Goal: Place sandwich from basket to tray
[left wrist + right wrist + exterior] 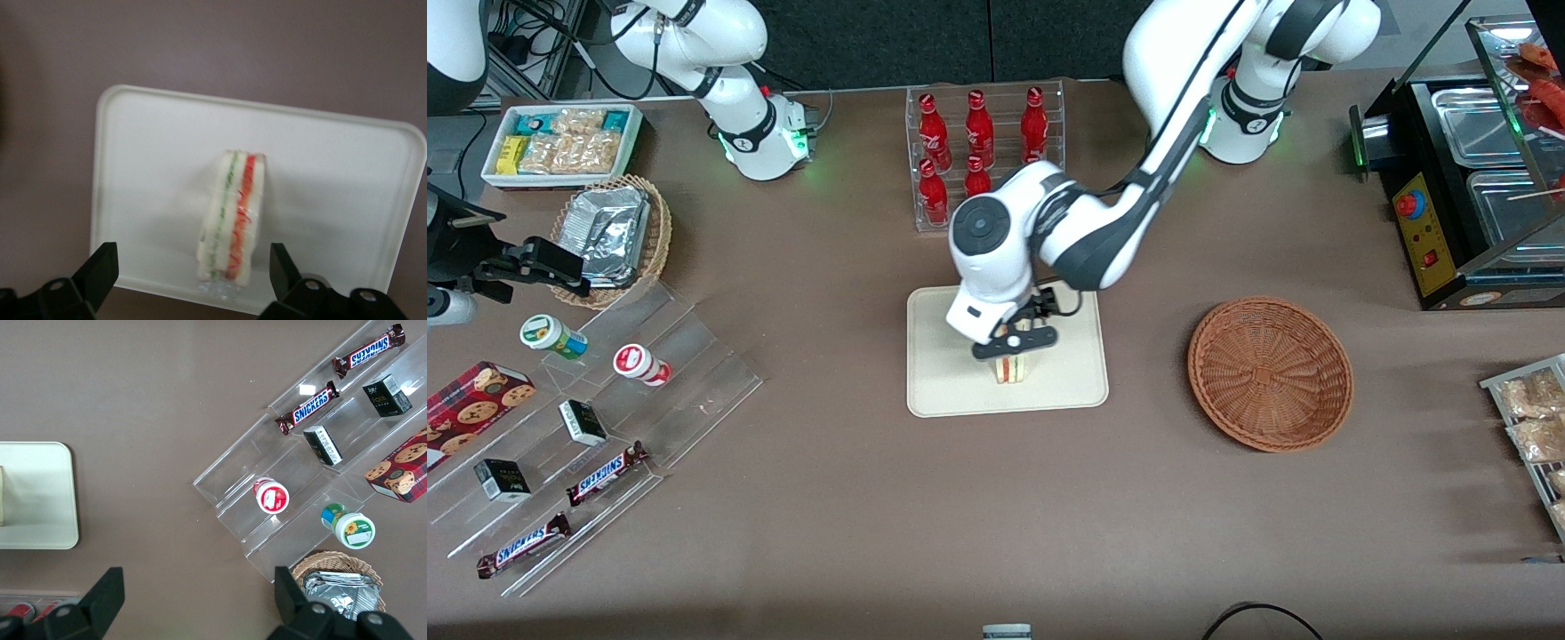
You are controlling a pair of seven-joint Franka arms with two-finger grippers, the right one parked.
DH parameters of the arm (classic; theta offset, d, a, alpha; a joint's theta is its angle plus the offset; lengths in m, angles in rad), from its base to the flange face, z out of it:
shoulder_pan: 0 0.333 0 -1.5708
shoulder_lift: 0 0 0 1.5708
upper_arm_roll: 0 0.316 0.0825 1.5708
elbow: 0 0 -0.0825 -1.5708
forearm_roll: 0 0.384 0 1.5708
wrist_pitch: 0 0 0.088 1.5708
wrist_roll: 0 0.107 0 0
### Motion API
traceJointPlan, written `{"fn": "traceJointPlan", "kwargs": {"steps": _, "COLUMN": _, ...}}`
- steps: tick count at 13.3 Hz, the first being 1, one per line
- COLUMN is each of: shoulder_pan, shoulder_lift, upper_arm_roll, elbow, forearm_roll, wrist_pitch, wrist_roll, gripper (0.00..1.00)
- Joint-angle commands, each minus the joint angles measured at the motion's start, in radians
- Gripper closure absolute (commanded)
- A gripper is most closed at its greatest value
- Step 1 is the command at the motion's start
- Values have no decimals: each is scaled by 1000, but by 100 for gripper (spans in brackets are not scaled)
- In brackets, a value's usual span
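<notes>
The sandwich point(1011, 369) stands on its edge on the cream tray point(943, 373), near the tray's middle. My left gripper point(1014, 342) hovers well above it, open, with its fingers well clear of the bread on both sides. In the left wrist view the sandwich point(233, 220) shows its green and red filling layers on the tray point(153, 167), between the spread fingers point(100, 270) of the gripper point(192, 259). The reddish-brown woven basket point(1270, 373) sits empty beside the tray, toward the working arm's end of the table.
A clear rack of red bottles point(983, 151) stands farther from the front camera than the tray. A black display case point(1467, 178) is at the working arm's end. A tan foil basket point(609, 236), white snack bin point(560, 142) and clear stepped shelf point(605, 418) lie toward the parked arm's end.
</notes>
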Motion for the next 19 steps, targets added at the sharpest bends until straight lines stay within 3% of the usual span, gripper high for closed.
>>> {"fn": "traceJointPlan", "kwargs": {"steps": 1, "shoulder_pan": -7, "shoulder_lift": -54, "upper_arm_roll": 102, "elbow": -18, "forearm_roll": -66, "wrist_pitch": -24, "wrist_roll": 40, "gripper": 0}}
{"fn": "traceJointPlan", "kwargs": {"steps": 6, "shoulder_pan": -7, "shoulder_lift": -82, "upper_arm_roll": 286, "elbow": -25, "forearm_roll": -175, "wrist_pitch": -77, "wrist_roll": 229, "gripper": 0}}
{"fn": "traceJointPlan", "kwargs": {"steps": 9, "shoulder_pan": 6, "shoulder_lift": -141, "upper_arm_roll": 319, "elbow": -85, "forearm_roll": -178, "wrist_pitch": -80, "wrist_roll": 304, "gripper": 0}}
{"fn": "traceJointPlan", "kwargs": {"steps": 12, "shoulder_pan": 176, "shoulder_lift": -190, "upper_arm_roll": 218, "elbow": -81, "forearm_roll": -166, "wrist_pitch": -158, "wrist_roll": 345, "gripper": 0}}
{"fn": "traceJointPlan", "kwargs": {"steps": 15, "shoulder_pan": 295, "shoulder_lift": -267, "upper_arm_roll": 163, "elbow": -87, "forearm_roll": -166, "wrist_pitch": -266, "wrist_roll": 582, "gripper": 0}}
{"fn": "traceJointPlan", "kwargs": {"steps": 19, "shoulder_pan": 465, "shoulder_lift": -344, "upper_arm_roll": 67, "elbow": -93, "forearm_roll": -161, "wrist_pitch": -376, "wrist_roll": 720, "gripper": 0}}
